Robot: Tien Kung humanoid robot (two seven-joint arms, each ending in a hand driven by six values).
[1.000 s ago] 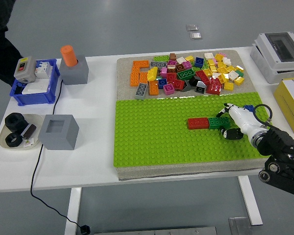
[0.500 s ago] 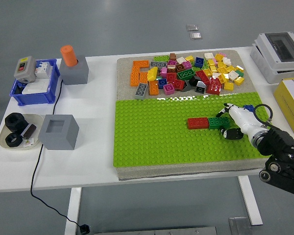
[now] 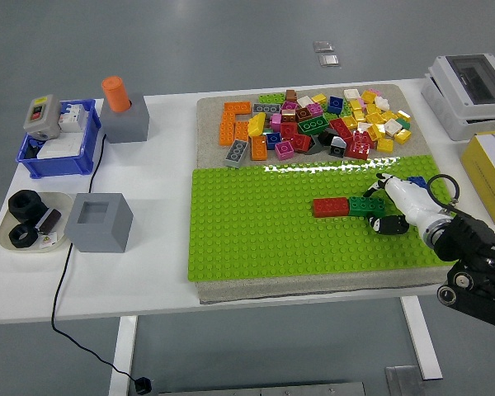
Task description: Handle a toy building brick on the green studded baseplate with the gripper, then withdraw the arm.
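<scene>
On the green baseplate (image 3: 264, 239), right of centre, a red brick (image 3: 330, 206) and a green brick (image 3: 365, 205) sit end to end. The right hand (image 3: 385, 206) rests at the green brick's right end, fingers on either side of it; whether it truly grips, I cannot tell.

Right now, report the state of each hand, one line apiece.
Left hand: not in view.
Right hand: at the green brick beside the red brick on the green baseplate; whether its fingers grip it cannot be told.
</scene>
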